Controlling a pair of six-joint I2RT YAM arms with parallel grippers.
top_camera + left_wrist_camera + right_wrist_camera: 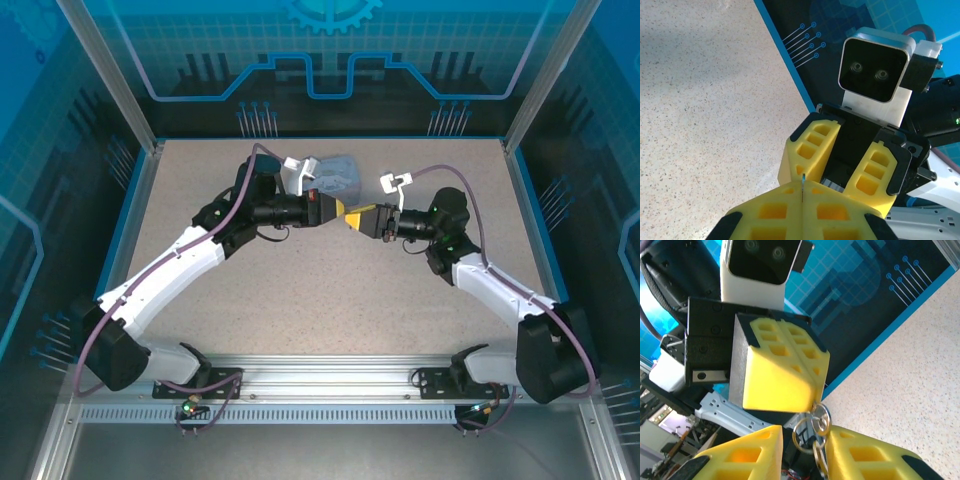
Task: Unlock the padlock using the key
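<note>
Moving room: the left gripper [345, 213] and right gripper [359, 219] meet tip to tip over the middle of the table [300, 300], well apart from its blue-edged sides and from the metal rail [320, 385] at the near edge; bare surface lies all round them.
Behind: a pale blue tin [338, 178] sits just beyond the left wrist, toward the far edge.
Left claw: fingers pressed together, clamped on the key [803, 183], whose thin dark blade pokes out of the seam between the yellow pads.
Right claw: fingers stand apart, facing the left claw's tip.
Key against right claw: the blade points into the gap between the spread fingers; wire key rings [812, 432] dangle from the left claw's tip inside that gap; whether they touch a pad I cannot tell.
Surface: speckled beige, flat.
Room: blue printed panels on aluminium posts enclose the table.
</note>
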